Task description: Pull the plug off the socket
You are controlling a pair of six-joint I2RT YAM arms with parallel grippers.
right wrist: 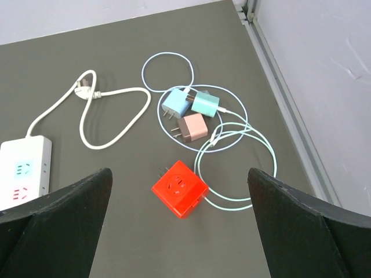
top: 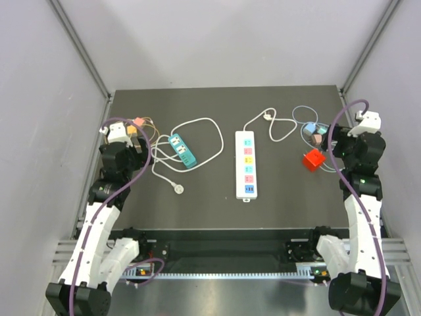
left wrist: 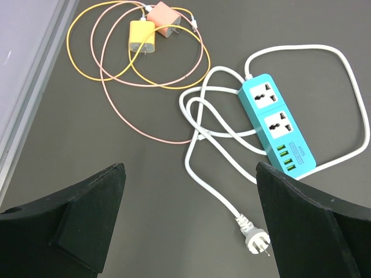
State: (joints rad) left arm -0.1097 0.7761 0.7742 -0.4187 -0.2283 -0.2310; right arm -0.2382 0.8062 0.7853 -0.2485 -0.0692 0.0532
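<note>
Dark table [top: 210, 205] carries the socket [top: 246, 164] at centre, between the arms, with no plug visibly seated in it — left gripper [left wrist: 190, 174] and right gripper [right wrist: 179, 174] both hang spread and empty, so pin it with one and pull any plug straight up.

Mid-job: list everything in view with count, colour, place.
white power strip: 1, white, pastel outlets, table centre
teal power strip: 1, teal, left of centre, white cord
yellow charger: 1, yellow, far left
salmon charger: 1, salmon, beside the yellow one
blue charger: 1, pale blue, far right
mint charger: 1, mint, beside the blue one
brown charger: 1, brown, by those two
red cube adapter: 1, red, right side
left gripper: 1, black, open, left side
right gripper: 1, black, open, right side
</note>
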